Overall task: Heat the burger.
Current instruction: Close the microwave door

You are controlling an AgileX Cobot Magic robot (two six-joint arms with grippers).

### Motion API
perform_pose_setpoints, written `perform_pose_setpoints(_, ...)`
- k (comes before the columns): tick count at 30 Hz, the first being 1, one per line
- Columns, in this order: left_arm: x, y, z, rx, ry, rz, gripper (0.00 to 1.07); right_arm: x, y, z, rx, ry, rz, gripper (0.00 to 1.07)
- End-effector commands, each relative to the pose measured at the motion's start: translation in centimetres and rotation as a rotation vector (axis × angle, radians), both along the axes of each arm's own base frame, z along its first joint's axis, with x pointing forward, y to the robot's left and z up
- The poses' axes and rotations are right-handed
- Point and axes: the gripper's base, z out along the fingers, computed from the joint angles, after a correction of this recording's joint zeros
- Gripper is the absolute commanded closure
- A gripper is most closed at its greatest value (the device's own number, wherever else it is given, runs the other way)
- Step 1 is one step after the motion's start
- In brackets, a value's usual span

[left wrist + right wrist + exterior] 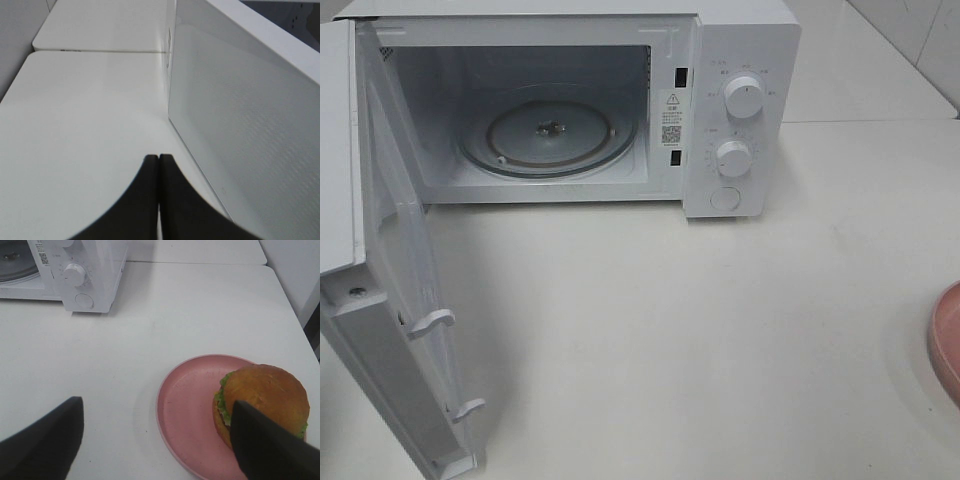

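Note:
The burger (pixel 265 395), with a glossy brown bun and green lettuce, sits on a pink plate (pixel 187 410) in the right wrist view. My right gripper (pixel 155 440) hovers open, one finger (pixel 265 445) overlapping the burger's edge in the picture. In the high view only the plate's rim (pixel 947 340) shows at the right edge; the burger is out of that view. The white microwave (pixel 740 110) stands open, its glass turntable (pixel 550 135) bare. My left gripper (pixel 159 195) is shut on nothing, beside the outer face of the microwave's door.
The microwave door (pixel 390 330) swings out to the front left, over the table. Two knobs (pixel 744 97) and a round button are on the control panel. A seam (pixel 880 122) joins two white tabletops behind the microwave.

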Motion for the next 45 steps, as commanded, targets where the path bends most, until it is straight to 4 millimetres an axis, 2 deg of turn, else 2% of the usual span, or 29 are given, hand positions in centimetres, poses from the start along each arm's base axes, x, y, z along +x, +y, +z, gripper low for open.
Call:
perform_pose_setpoints(1, 0.8, 0.1, -0.5, -0.005, -0.086, 0.018, 1.07, -0.3, -0.1, 0.0, 0.0, -0.036, -0.002, 0.31)
perform_pose_setpoints(5, 2.1, 0.3, -2.3, -0.002, -0.172, 0.041, 1.07, -0.3, -0.1, 0.0, 0.0, -0.036, -0.002, 0.31)
perform_pose_setpoints(17, 5.5, 0.2, -4.8, 0.063, -0.257, 0.012, 1.07, -0.3, -0.1, 0.0, 0.0, -0.036, -0.002, 0.31)
perform_pose_setpoints(23, 6.8, -0.9, -6.1, 0.063, -0.257, -0.11, 1.07, -0.3, -0.1, 0.0, 0.0, -0.036, -0.002, 0.31)
perform_pose_setpoints(25, 7.5, -2.1, -6.9, 0.036, -0.257, -0.233, 1.07, -0.3, -0.1, 0.0, 0.0, -0.036, -0.002, 0.31)
perform_pose_setpoints(30, 8.2, -2.9, -7.6, 0.011, -0.289, -0.328, 1.07, -0.3, -0.1, 0.0, 0.0, -0.036, -0.002, 0.31)
perform_pose_setpoints(36, 8.9, -3.3, -8.4, -0.038, -0.292, -0.355, 1.07, -0.3, -0.1, 0.0, 0.0, -0.036, -0.002, 0.31)
perform_pose_setpoints(38, 9.6, -3.9, -8.9, -0.07, -0.264, -0.416, 1.07, -0.3, -0.1, 0.0, 0.0, -0.036, -0.002, 0.31)
perform_pose_setpoints(45, 10.8, -4.3, -9.0, -0.093, -0.26, -0.468, 1.07, -0.3, -0.1, 0.0, 0.0, -0.036, -0.002, 0.31)
